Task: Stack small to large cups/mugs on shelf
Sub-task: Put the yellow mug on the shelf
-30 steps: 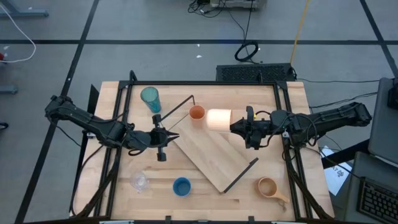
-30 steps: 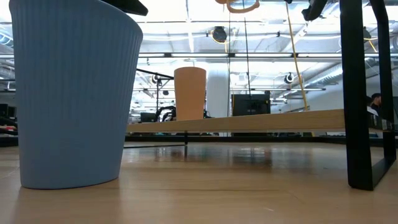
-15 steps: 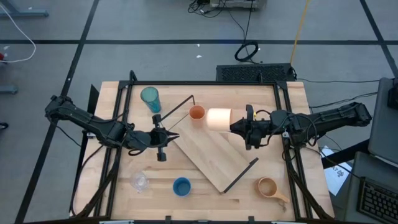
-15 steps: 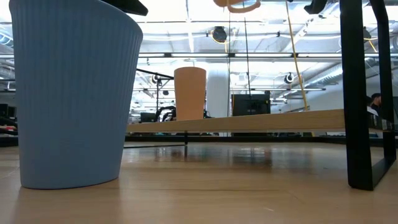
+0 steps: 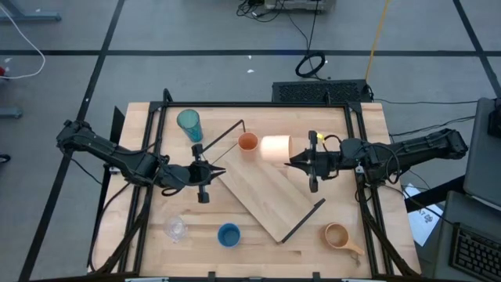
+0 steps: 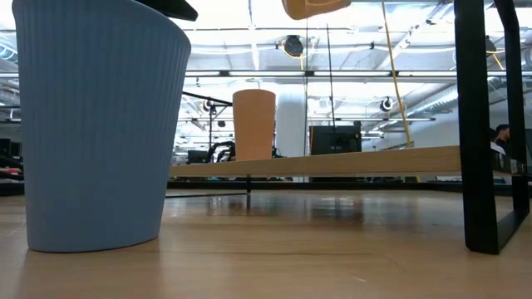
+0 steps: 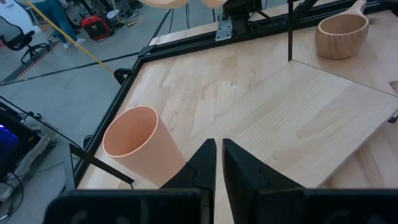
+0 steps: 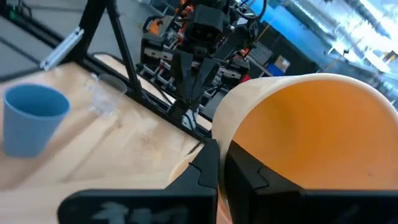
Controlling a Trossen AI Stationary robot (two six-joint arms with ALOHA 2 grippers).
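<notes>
Since a second ago, right tool (image 5: 301,163) has rotated at the wrist, and the orange handled mug (image 5: 275,148) in its grip now shows only its body in the low view, high at the frame's top edge; nothing else has shifted. Right tool's fingers are pinched shut on the mug's wall, mug held on its side above the shelf (image 5: 266,197), its mouth facing the wrist camera. Shelf lies diagonally across the table (image 5: 360,125), black wire brackets at both short ends. Small orange cup (image 5: 247,142) stands upright at the shelf's far end, just beside the held mug. Left tool (image 5: 219,173) sits near the shelf's left edge, jaws nearly closed with a thin gap, holding nothing. Tall teal tumbler (image 5: 189,124) stands upright at the table's far left. Short blue cup (image 5: 228,234) stands near the front edge, tiny clear glass (image 5: 174,229) to its left, apart. Tan handled mug (image 5: 337,236) stands at the front right, off the shelf's near end.
</notes>
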